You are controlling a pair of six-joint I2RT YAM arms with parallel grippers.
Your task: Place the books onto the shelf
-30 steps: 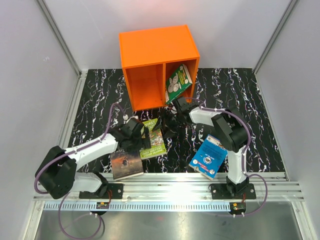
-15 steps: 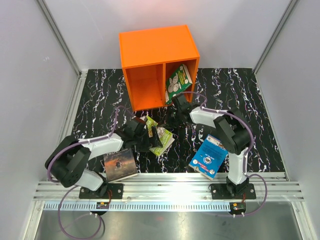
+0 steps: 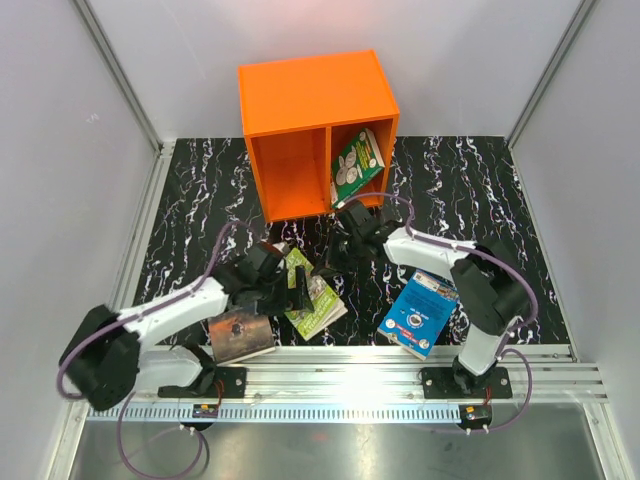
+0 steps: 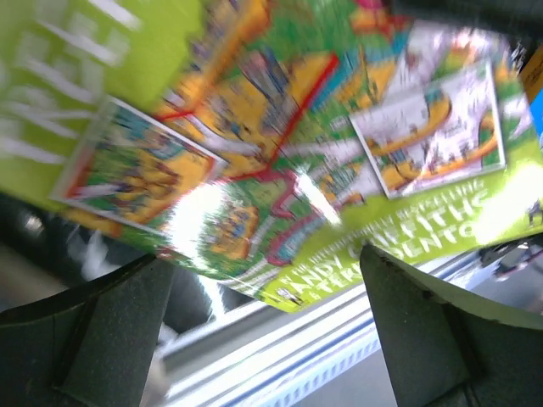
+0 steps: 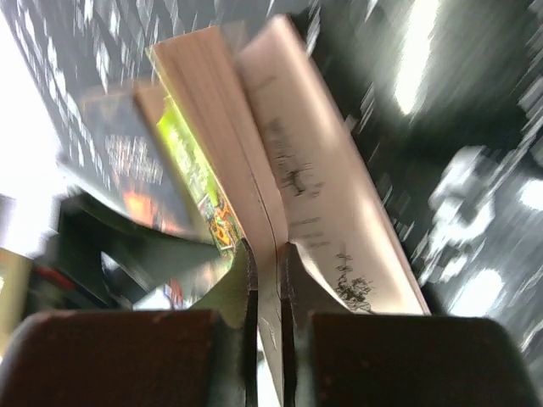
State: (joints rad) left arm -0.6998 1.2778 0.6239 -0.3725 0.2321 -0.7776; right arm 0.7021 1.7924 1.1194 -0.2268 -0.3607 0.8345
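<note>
The orange shelf [image 3: 315, 130] stands at the back with one green illustrated book [image 3: 357, 165] leaning in its right compartment. A second green illustrated book [image 3: 314, 293] lies tilted at the table's middle. My right gripper [image 3: 335, 256] is shut on its far edge; in the right wrist view the jaws [image 5: 265, 250] pinch a thin bunch of its pages [image 5: 293, 182], and the book fans open. My left gripper [image 3: 288, 286] is open at that book's near left side, its cover [image 4: 280, 127] filling the left wrist view above the fingers [image 4: 110, 326]. The brown book [image 3: 240, 336] and the blue book [image 3: 418, 312] lie near the front.
A metal rail [image 3: 340, 365] runs along the table's front edge by the arm bases. Grey walls close in the black marbled table [image 3: 470, 190] on the left, right and back. The shelf's left compartment [image 3: 292, 180] holds nothing.
My right gripper has shut on the green book's far edge. The left arm has swung in beside the book, which now sits tilted, and the brown book has shifted slightly to the left.
</note>
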